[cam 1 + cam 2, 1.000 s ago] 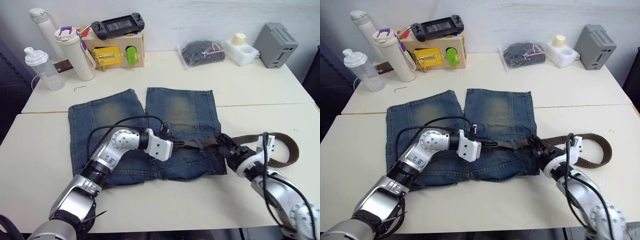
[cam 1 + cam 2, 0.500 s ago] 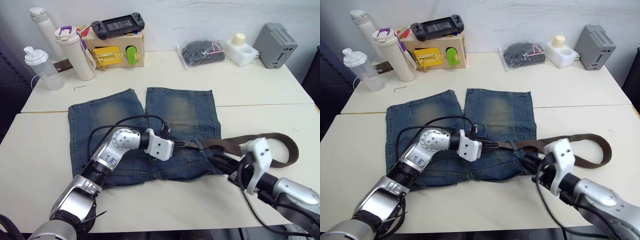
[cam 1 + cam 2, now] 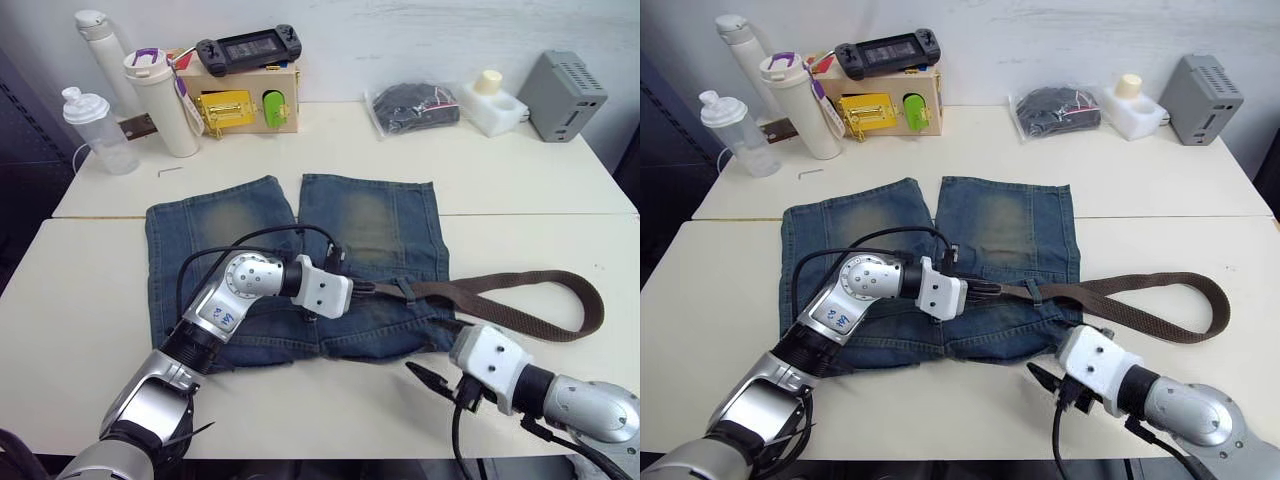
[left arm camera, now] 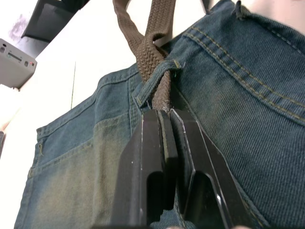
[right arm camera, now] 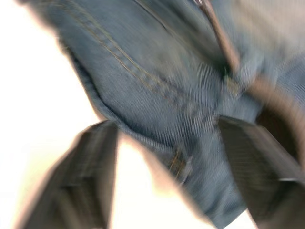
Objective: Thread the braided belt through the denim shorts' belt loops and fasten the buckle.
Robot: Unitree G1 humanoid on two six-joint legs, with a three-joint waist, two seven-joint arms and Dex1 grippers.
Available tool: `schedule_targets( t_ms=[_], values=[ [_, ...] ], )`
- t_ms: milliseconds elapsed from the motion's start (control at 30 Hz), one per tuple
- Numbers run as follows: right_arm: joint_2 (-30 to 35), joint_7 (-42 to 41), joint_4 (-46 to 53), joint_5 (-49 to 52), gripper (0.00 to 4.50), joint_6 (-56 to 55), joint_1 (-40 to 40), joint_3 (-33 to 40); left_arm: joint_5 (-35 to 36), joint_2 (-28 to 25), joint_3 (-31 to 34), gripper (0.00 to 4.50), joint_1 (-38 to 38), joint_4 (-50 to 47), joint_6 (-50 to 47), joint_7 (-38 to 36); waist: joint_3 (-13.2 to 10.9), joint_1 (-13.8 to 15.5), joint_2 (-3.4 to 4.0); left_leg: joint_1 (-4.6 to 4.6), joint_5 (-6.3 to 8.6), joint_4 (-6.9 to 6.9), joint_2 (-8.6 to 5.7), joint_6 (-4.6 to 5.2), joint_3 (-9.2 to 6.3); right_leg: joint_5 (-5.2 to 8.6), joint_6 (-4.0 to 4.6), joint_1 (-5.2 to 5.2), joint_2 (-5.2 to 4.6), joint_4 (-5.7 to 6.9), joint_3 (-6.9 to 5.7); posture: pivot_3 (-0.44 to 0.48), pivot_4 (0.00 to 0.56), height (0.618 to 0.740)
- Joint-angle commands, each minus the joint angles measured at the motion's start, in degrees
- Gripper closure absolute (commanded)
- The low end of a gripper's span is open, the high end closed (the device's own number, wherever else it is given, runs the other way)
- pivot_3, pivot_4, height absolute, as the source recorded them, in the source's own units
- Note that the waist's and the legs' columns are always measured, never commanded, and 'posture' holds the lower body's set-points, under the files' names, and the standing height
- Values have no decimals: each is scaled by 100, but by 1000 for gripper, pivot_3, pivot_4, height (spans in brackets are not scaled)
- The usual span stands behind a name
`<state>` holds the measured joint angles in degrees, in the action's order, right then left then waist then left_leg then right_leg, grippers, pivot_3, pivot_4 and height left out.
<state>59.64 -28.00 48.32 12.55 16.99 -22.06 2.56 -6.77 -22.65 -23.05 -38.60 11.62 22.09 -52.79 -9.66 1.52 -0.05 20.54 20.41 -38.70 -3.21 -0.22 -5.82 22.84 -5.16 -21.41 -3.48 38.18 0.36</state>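
Head views: shorts (image 3: pixel 290 260) flat on table (image 3: pixel 90 300). Left pincer (image 3: pixel 362 290) at the waistband, clamped on the belt (image 3: pixel 520 285), which loops off right.

Left wrist: fingers (image 4: pixel 152 157) pinch the belt just past a belt loop (image 4: pixel 155 82).

Right wrist: right pincer (image 5: pixel 167 157) spread wide, empty, at the shorts' edge.

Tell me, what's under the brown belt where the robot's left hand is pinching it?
The braided belt passes under a belt loop, and the denim shorts lie beneath it. The left gripper pinches the strap just past that loop. Its fingers cover the belt's end, so the tip is hidden.
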Motion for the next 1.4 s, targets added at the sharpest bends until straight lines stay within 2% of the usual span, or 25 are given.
schedule_targets(
  t_ms=[33,233,267,333,567,600,733,967,1167,1267,1400],
  values=[
    [-24,-54,-340,-1217,55,-694,291,-491,171,62,77,4500,-71,-281,-98,-52,-1,3,-3,0,0,0,-1,0,0,0,0,0,0,0,0,0,150,740],
    [-126,-124,-1119,-2310,55,-769,546,-932,163,27,144,4500,-131,-529,-293,-44,-3,-2,-7,4,0,-3,-3,0,-2,0,0,-3,-2,2,0,0,150,740],
    [-154,-129,-1233,-2445,285,-826,564,-977,174,11,165,4500,-127,-610,-348,-40,-2,-5,-8,3,0,-4,-3,0,-1,0,0,-3,-2,3,0,0,150,740],
    [-259,-95,-1412,-2699,881,-905,639,-1058,202,-24,195,4500,-106,-779,-468,-55,0,-7,-15,3,0,-9,-2,0,-2,0,0,-3,-1,9,0,0,150,740],
    [-779,-222,-1625,-2919,4328,-784,907,-1134,146,-243,241,4500,-56,-1219,-685,-100,1,-4,-18,3,0,-24,-5,0,-2,-1,-1,-1,-4,18,4,0,150,740],
    [-880,-215,-1652,-2875,4455,-706,945,-1105,165,-297,268,4500,-34,-1310,-730,-115,1,-7,-18,3,0,-24,-5,0,-2,-1,-1,-2,-4,19,4,0,150,740],
    [-1126,-198,-1760,-2678,4455,-288,983,-667,173,-595,390,4500,206,-1550,-839,-150,0,-12,-20,3,0,-23,-5,-1,-2,-1,-1,-3,-4,22,5,0,150,740],
    [-873,-505,-2448,-2316,4455,-371,322,770,263,-841,467,4500,675,-1862,-1057,-147,0,170,-16,5,3,-31,-17,4,-6,-4,-7,5,-15,13,6,0,150,740],
    [-995,-597,-2435,-2291,4455,3,475,761,244,-746,401,4500,715,-1919,-1029,-120,1,161,-16,5,3,-38,-16,6,-9,-11,-20,13,-12,3,6,0,150,740],
    [-1189,-664,-2148,-2202,4455,321,560,593,224,-687,401,4500,708,-1901,-1017,-81,1,140,-16,5,3,-35,-15,6,-8,-11,-20,12,-10,4,6,0,150,740],
    [-1457,-968,-1516,-1570,4455,1120,658,897,211,-643,423,4500,713,-1897,-994,-5,1,126,-16,6,3,-35,-12,6,-7,-11,-20,9,-8,7,7,0,150,740]
  ],
)
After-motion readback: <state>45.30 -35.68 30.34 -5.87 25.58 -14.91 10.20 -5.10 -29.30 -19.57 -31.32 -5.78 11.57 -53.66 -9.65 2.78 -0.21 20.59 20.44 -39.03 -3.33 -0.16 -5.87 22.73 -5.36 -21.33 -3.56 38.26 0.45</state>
